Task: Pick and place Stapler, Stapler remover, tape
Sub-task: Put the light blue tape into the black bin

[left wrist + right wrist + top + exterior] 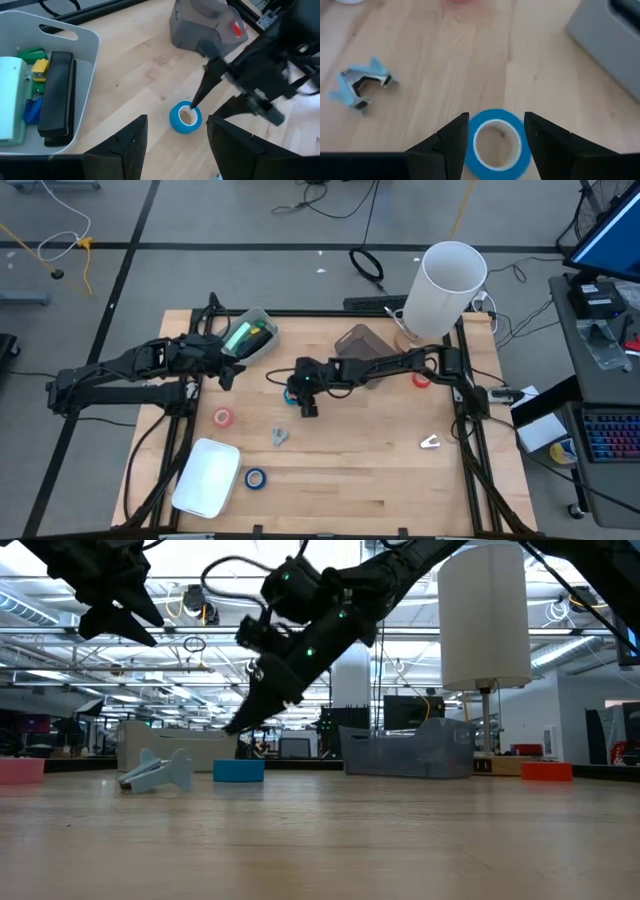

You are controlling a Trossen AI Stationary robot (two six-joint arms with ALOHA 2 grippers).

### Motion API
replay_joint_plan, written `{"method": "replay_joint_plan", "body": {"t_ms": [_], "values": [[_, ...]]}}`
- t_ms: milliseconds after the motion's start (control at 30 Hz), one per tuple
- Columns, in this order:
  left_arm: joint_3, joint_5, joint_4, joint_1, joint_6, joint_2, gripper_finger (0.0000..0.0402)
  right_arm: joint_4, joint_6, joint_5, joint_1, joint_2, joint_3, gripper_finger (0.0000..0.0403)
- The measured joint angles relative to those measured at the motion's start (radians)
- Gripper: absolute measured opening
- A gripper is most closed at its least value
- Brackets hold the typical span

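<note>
I had the right gripper [493, 137] low over a blue roll of tape [496, 141] near the middle of the table [380, 470]. Its two fingers stood apart, one on each side of the roll, and I could not tell if they touched it. The left gripper [175, 142] hung open and empty near the white bin [75, 45], where a black stapler [57, 95] lay inside. A blue staple remover [360, 87] sat on the wood nearby. A pink roll [223, 417] and another blue roll [256, 478] lay closer to the white tray [205, 477].
</note>
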State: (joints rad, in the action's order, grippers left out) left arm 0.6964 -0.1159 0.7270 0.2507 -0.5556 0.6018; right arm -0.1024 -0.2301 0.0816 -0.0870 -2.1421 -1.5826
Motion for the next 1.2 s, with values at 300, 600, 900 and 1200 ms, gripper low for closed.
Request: {"method": "replay_joint_plan", "body": {"t_ms": [300, 600, 900, 1200], "values": [[0.0, 0.0, 0.0, 0.0, 0.002, 0.0, 0.0207, -0.123, 0.035, 0.028, 0.004, -0.031, -0.025, 0.0187], [0.0, -0.016, 0.001, 0.0, 0.01, 0.0, 0.0207, -0.121, 0.061, 0.024, 0.017, -0.069, -0.028, 0.0173], [0.0, -0.016, 0.001, 0.0, 0.005, 0.0, 0.0207, -0.153, 0.156, 0.02, 0.015, -0.072, -0.029, 0.0114], [0.0, -0.016, 0.001, 0.0, 0.002, 0.0, 0.0207, -0.163, 0.225, 0.055, 0.016, -0.072, -0.027, 0.0026]]}}
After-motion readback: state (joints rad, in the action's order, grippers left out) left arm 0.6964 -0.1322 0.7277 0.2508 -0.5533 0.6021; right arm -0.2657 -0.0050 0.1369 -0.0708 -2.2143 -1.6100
